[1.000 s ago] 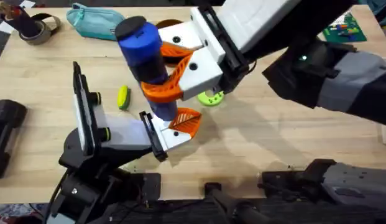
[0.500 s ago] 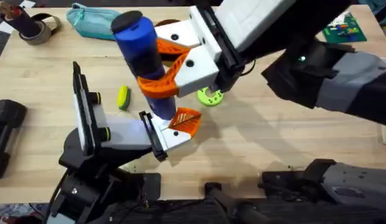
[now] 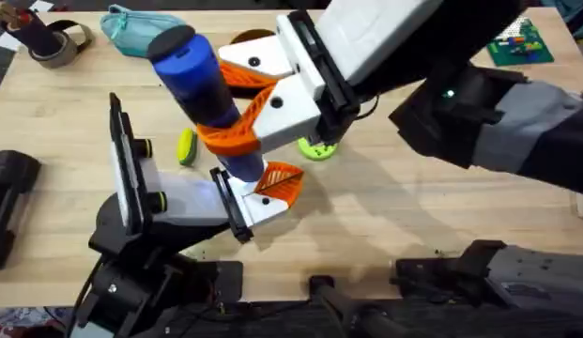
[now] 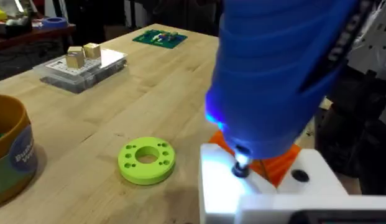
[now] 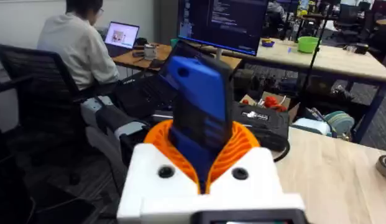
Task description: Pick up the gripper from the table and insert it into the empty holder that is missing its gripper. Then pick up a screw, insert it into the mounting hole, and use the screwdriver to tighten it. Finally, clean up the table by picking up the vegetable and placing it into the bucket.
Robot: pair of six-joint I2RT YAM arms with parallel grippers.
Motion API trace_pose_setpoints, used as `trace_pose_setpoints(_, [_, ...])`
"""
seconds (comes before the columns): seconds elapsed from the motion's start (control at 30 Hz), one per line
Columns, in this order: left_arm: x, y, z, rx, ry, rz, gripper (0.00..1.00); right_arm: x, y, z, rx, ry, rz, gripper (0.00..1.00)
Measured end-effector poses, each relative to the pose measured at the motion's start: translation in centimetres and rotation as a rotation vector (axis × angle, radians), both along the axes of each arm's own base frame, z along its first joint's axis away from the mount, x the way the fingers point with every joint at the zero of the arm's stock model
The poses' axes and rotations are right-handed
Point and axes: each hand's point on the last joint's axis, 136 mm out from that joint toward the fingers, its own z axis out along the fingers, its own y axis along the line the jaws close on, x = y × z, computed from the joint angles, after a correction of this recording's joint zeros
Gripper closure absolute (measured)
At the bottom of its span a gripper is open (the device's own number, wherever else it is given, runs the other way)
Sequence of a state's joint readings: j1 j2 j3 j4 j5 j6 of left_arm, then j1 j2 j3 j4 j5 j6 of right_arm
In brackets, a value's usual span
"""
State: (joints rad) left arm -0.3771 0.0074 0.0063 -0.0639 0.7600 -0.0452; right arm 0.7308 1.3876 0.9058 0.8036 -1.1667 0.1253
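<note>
- Your right gripper (image 3: 225,117) has its 2 orange fingers clamped around the screwdriver (image 3: 202,94), tip down on the holder (image 3: 258,202).
- Your left gripper is closed.
- The vegetable (image 3: 185,146) lies beside the screwdriver.

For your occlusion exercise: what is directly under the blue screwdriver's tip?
The screwdriver tip meets the white holder, lit by its glow. The screw itself is covered.

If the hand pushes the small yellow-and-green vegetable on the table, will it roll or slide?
The vegetable looks oval and smooth, so it would probably roll sideways rather than slide. It seems small and light, so a gentle push may send it far. Its rounded sides could slip from the fingers.
</note>
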Motion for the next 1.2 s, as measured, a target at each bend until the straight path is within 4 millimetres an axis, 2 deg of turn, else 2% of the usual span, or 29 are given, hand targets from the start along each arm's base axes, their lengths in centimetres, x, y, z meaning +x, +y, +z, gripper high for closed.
trace_pose_setpoints(0.63, [0.0,0.0,0.0,0.0,-0.001,0.001,0.987,0.4,-0.3,0.2,0.008,-0.009,-0.012,0.969])
trace_pose_setpoints(1.2, [0.0,0.0,0.0,0.0,-0.001,0.001,0.987,0.1,-0.9,1.8,0.033,-0.03,-0.018,0.969])
